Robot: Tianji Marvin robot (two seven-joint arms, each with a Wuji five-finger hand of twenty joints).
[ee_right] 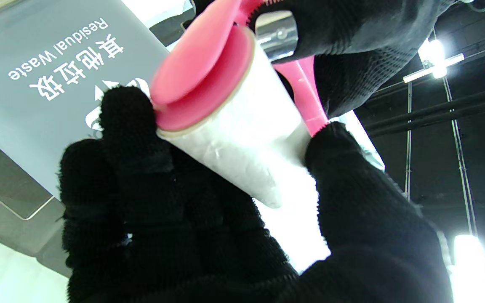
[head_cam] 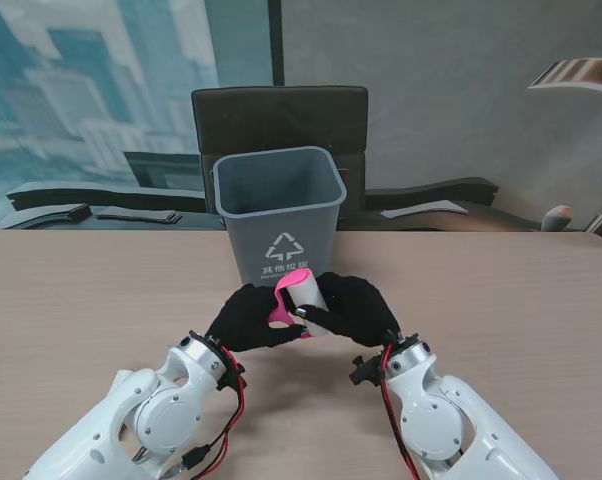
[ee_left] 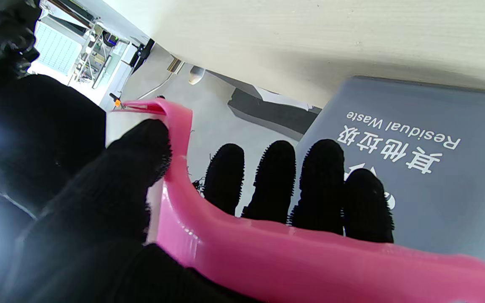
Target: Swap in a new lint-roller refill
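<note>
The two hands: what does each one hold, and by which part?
The left hand holds the lint roller by its pink handle; the right hand grips the white roll around its side.

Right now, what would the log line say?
left hand: holds pink handle | right hand: grips white roll | bin: behind

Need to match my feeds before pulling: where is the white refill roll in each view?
Stand: white refill roll at centre, between both hands, before the grey bin.
Left wrist: hidden; only the pink handle shows.
Right wrist: centre, in the right robot hand.
Shared landmark: the bin.
</note>
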